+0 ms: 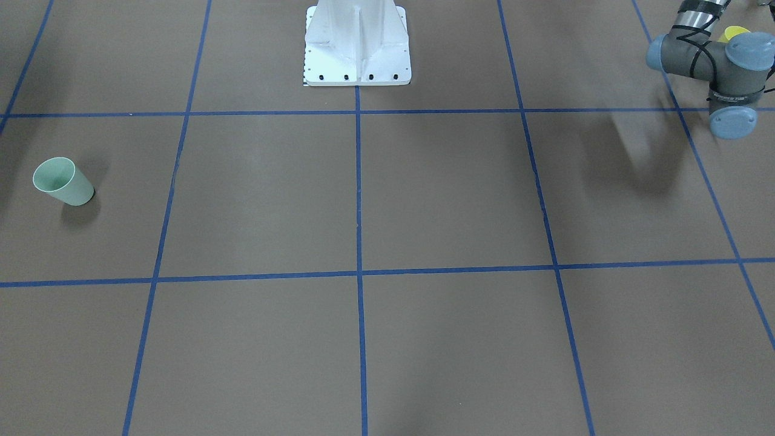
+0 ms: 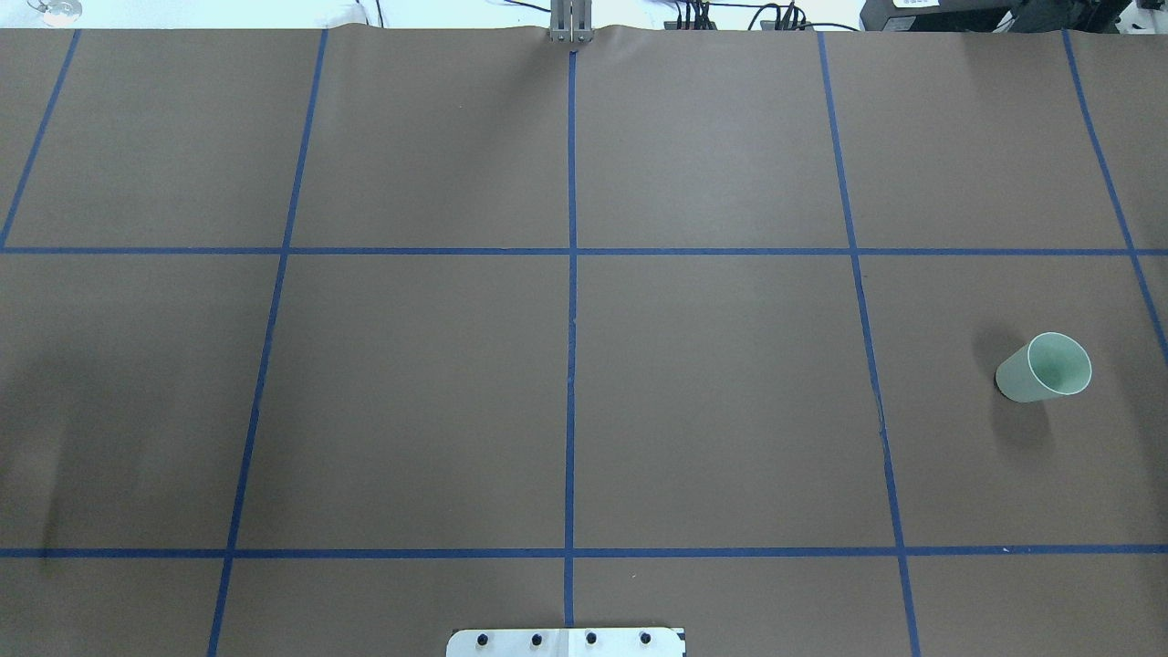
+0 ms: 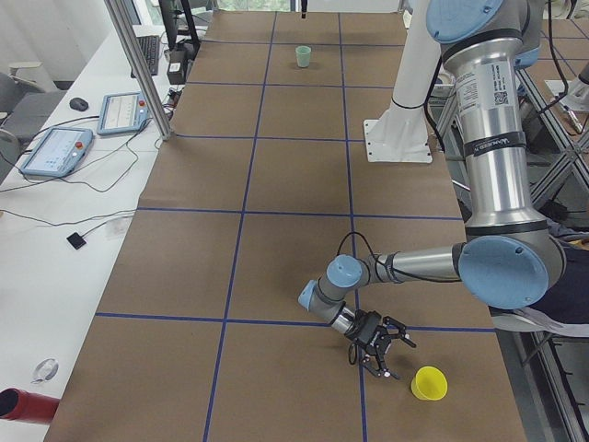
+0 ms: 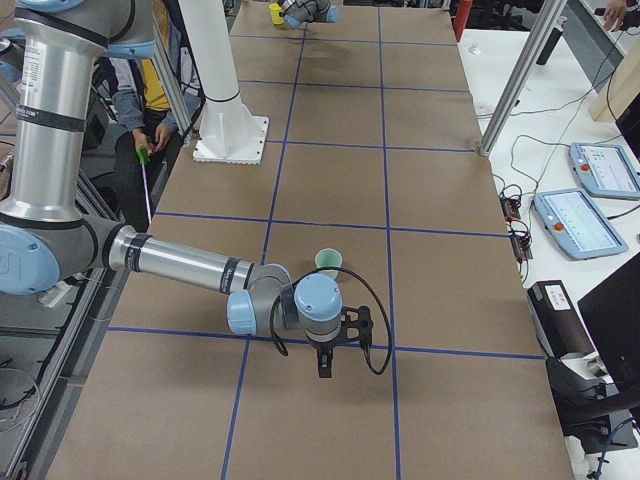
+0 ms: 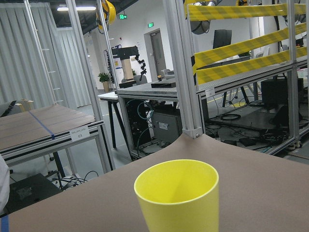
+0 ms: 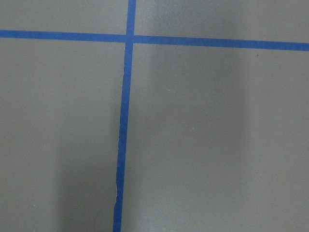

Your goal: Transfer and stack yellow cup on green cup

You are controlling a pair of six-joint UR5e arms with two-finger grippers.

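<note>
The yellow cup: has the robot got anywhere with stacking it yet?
Nothing looks done: the yellow cup stands on the table, unheld, and the green cup sits empty at the far end. In hand: the left end effector is close beside the yellow cup, not touching. Left: grasping, carrying across and stacking.
</note>
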